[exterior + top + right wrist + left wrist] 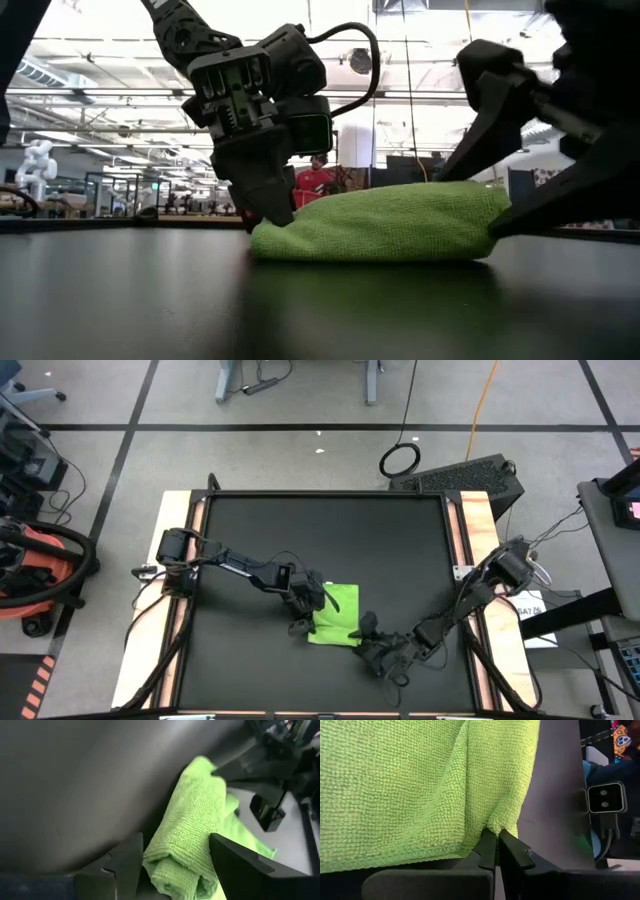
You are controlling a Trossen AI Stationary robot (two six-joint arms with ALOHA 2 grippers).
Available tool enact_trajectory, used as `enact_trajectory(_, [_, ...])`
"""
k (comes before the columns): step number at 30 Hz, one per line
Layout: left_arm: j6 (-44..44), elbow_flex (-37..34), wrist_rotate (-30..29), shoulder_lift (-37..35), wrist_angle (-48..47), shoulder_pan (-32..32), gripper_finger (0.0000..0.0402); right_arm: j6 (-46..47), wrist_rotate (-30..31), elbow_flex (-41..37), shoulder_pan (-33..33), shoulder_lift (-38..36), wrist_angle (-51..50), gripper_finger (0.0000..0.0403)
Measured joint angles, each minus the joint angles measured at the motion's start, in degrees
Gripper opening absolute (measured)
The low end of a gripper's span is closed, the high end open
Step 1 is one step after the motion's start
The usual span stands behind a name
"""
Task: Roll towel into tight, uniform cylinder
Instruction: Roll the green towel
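Note:
The lime-green towel (338, 610) lies on the black mat (250, 540), near the middle of the table's near half, partly rolled; its rolled end (172, 872) shows a spiral in the right wrist view. My left gripper (303, 615) stands at the towel's left edge, shut on it. My right gripper (366, 632) is open at the towel's near right corner, one finger on each side of the rolled end (175, 840). In the low view the towel (385, 225) is a low mound between the two grippers. My left gripper pinches a small pucker of the towel's edge (494, 824) between its two fingertips (487, 847). It comes slanting down from the table's left side (268, 205). The towel rests on the mat. My right gripper's fingers (235, 862) flank the roll; I cannot tell whether they touch it.
Wooden strips (180, 610) border the mat on the left and right. Bare mat lies far of the towel and to its left. Cables and a paper sheet (530, 610) lie by the right arm's base. A person in red (318, 180) shows far behind the table.

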Motion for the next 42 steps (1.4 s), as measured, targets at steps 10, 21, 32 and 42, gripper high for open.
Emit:
enact_trajectory(10, [-0.27, 0.00, 1.89, 0.07, -0.29, 0.00, 0.0011, 10.48, 2.97, 0.46, -0.62, 2.37, -1.81, 0.0157])
enact_trajectory(21, [1.69, 0.00, 1.08, -0.99, -0.20, -0.50, 0.0053, 21.15, -16.26, 0.44, -7.09, 1.47, -1.15, 0.0022])
enact_trajectory(32, [10.54, 0.07, -11.57, -9.24, -2.72, -4.30, 0.0210, 26.84, -30.89, -2.12, -11.96, -4.23, -1.24, 0.0008])
enact_trajectory(42, [24.89, 0.11, -43.11, -10.48, -4.72, -19.54, 0.0221, 34.83, -39.10, -6.11, -16.93, -5.74, 2.76, 0.0010])
